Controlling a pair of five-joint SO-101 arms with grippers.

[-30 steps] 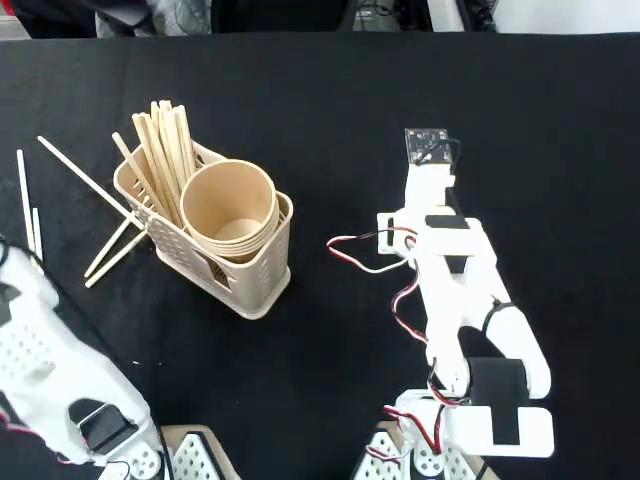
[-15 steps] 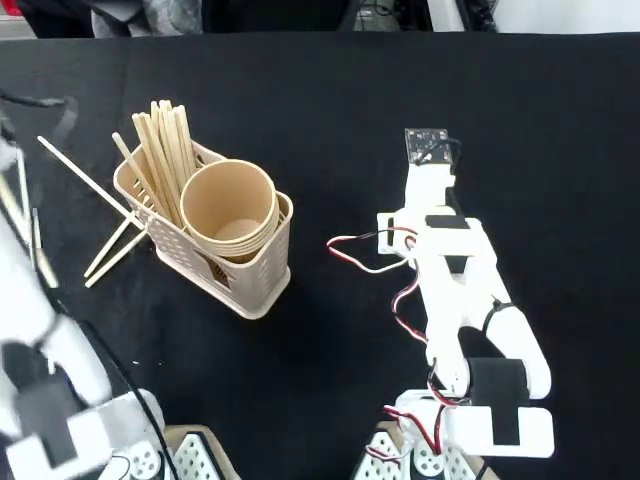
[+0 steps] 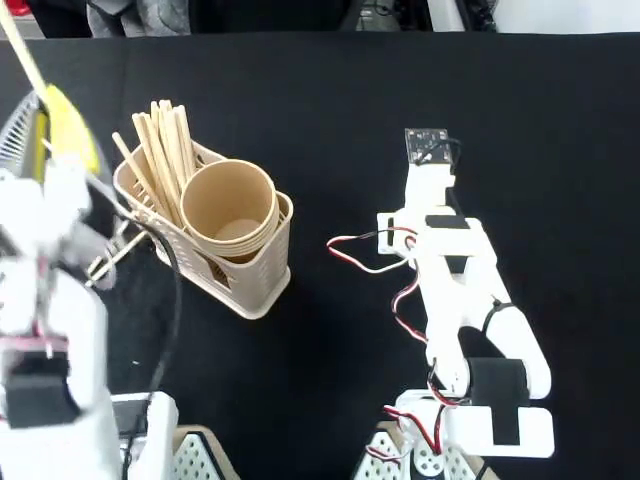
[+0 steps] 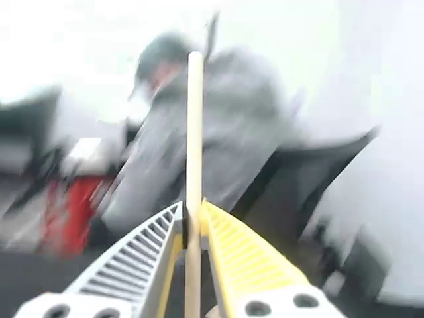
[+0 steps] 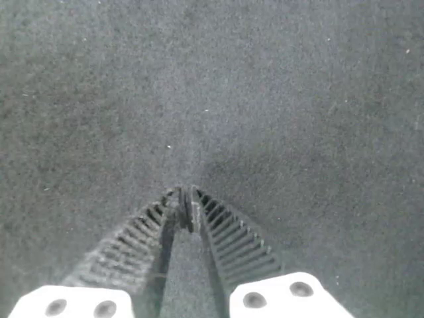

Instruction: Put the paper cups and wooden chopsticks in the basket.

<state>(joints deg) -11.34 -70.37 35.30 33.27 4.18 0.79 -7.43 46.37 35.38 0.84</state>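
A beige slotted basket (image 3: 262,278) stands left of centre on the black table, holding stacked paper cups (image 3: 228,208) and a bundle of wooden chopsticks (image 3: 162,150). My left gripper (image 3: 38,112) is raised at the far left, shut on one chopstick (image 3: 20,50) that points up and away; the left wrist view shows the chopstick (image 4: 194,126) pinched between the grey and yellow fingers (image 4: 225,238), gripper (image 4: 193,215). More chopsticks (image 3: 112,255) lie on the table beside the basket. My right gripper (image 5: 183,202) is shut and empty just above the bare cloth, on the arm (image 3: 450,270) right of centre.
The left arm's white body (image 3: 50,330) covers the table's left edge. Red and white servo cables (image 3: 372,250) loop beside the right arm. Bare black cloth lies between the basket and the right arm and across the far side.
The left arm has swung to the right, bringing a chopstick it already held into view at the far left. The right arm has not moved.
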